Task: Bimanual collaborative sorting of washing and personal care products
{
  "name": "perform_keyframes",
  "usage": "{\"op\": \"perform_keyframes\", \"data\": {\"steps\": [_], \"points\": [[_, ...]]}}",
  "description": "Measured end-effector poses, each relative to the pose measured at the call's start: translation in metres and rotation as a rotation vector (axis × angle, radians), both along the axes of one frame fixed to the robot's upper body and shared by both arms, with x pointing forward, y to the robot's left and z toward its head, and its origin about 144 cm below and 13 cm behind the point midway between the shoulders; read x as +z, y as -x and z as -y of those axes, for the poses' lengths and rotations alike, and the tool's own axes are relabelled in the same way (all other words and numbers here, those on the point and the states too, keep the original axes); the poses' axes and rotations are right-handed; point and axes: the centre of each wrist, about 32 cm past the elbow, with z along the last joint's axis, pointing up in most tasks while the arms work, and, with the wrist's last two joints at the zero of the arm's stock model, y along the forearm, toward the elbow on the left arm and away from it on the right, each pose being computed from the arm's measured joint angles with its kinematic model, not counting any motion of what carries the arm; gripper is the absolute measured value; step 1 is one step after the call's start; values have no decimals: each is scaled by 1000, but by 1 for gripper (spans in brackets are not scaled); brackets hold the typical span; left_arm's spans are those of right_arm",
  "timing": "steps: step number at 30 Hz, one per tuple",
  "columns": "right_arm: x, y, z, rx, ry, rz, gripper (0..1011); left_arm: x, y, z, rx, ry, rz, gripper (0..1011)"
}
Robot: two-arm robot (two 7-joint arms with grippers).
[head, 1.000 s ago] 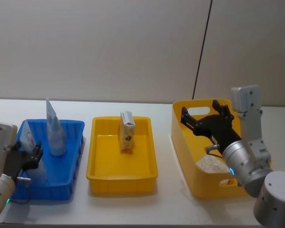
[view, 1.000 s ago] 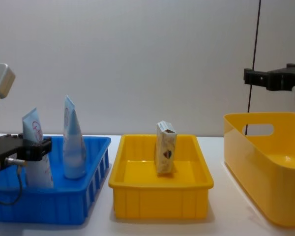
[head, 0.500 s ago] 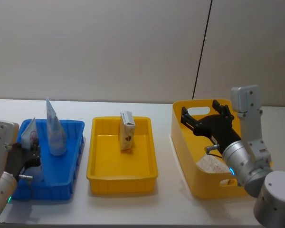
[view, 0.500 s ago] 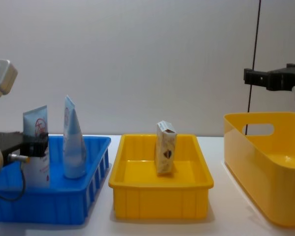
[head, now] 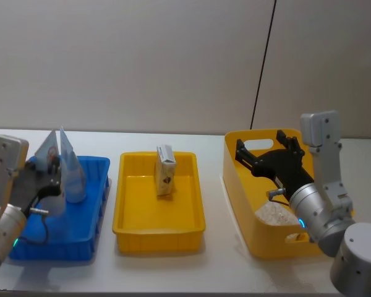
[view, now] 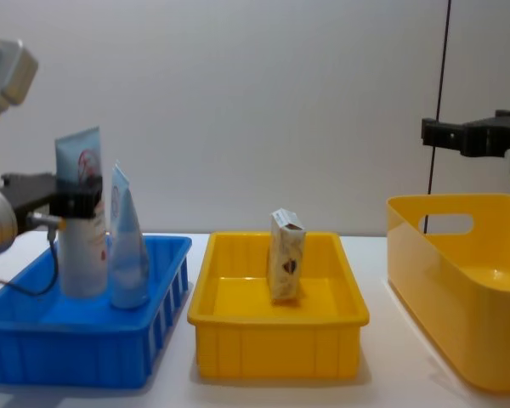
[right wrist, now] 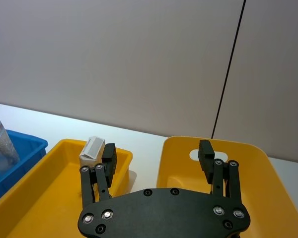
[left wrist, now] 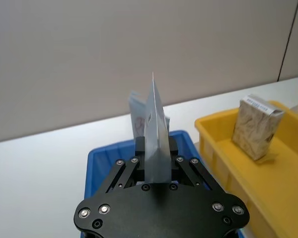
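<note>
Plain grey wall stands behind a white table [head: 216, 272] holding three bins in a row. At nine o'clock is a blue bin [view: 76, 357], at the centre a shallow yellow tray [view: 276, 348], and at three o'clock a tall yellow bin [view: 442, 289].

The left gripper [view: 76, 200] is over the blue bin, its jaws closed flat on the upper part of the red-logo tube [view: 83, 255]. This probably keeps the tube hanging upright, crimped end at twelve o'clock. Its base is low inside the bin; contact with the floor cannot be told. A second tube [view: 127, 255] stands just beside it, toward three o'clock.

A cream packet [view: 286, 255] stands upright in the yellow tray.

The right gripper [right wrist: 159, 153] hovers above the tall yellow bin, jaws spread wide and empty, likely waiting for its turn.
</note>
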Motion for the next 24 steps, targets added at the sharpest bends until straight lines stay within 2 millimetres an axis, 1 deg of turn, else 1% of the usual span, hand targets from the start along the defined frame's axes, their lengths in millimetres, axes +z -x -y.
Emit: {"op": "perform_keyframes", "data": {"steps": [3,11,17,24], "points": [[0,0,0,0,0,0,1004,11,2,1,-26,-2,33,207],[0,0,0,0,0,0,1004,30,6,5,-87,2,84,207],[0,0,0,0,0,0,1004,41,7,10,-143,15,110,207],[0,0,0,0,0,0,1004,48,5,19,-206,29,124,207]]}}
